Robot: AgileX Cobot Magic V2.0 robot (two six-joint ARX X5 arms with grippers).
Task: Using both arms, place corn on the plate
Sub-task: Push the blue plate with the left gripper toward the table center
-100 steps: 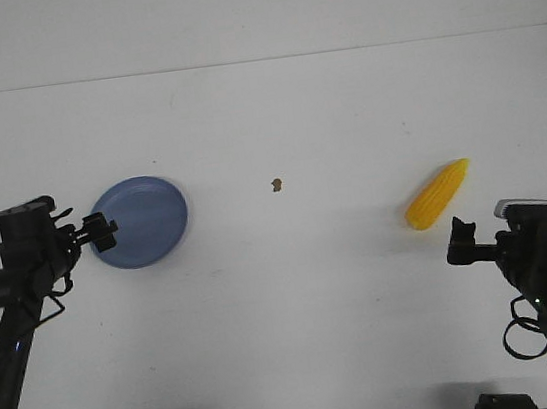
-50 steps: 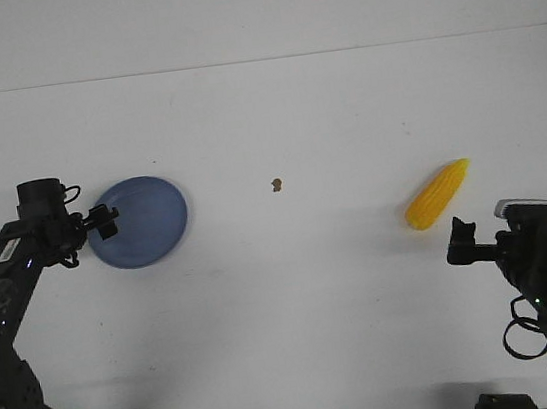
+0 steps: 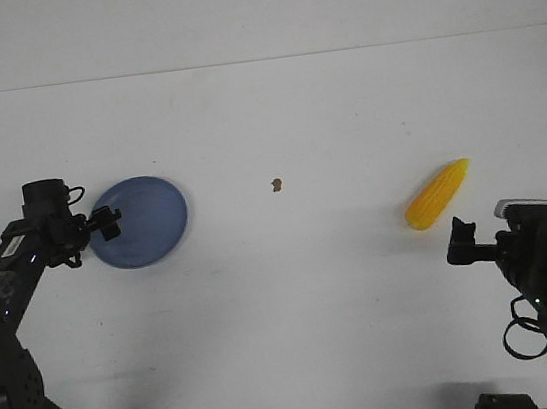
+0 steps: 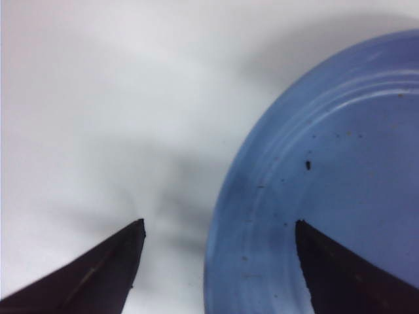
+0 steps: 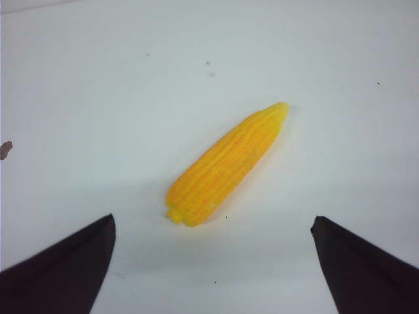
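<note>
Plate [image 4: 327,196] cropped by wrist-view edge; table speck [image 3: 277,185] unidentifiable

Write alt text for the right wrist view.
A yellow corn lies alone on a white table, angled, blunt end nearer the camera and pointed tip farther away. The right gripper is open, its two dark fingers framing the view with the corn between and beyond them, untouched.
</note>
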